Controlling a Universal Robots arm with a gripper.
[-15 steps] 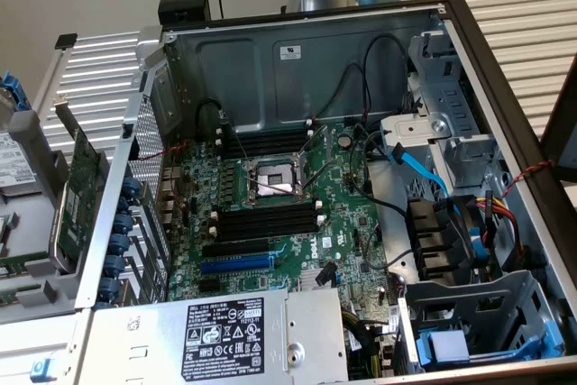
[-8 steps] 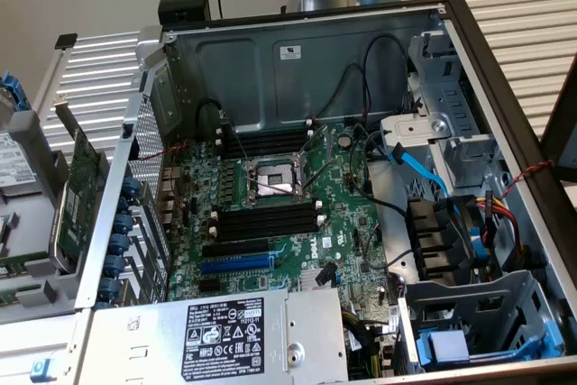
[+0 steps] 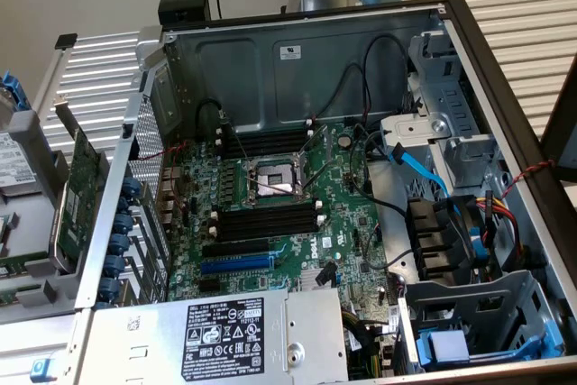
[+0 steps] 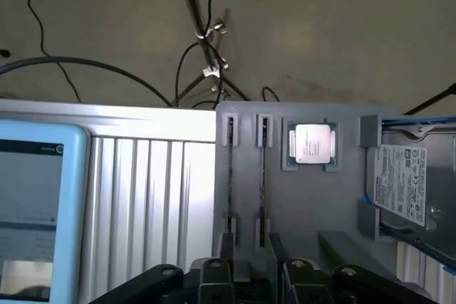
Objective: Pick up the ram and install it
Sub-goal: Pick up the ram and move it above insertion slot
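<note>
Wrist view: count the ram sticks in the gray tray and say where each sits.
2. One ram stands on edge in the gray tray's slot next to the processor; the other stands in the parallel slot beyond it. None seems hidden.

End effector, fingers apart, near a grey holder carrying a ram stick, a second stick, a processor, and a hard drive.

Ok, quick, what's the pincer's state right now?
Pincer: open, holding nothing; the ram stands in the gray tray just ahead of it.
</note>
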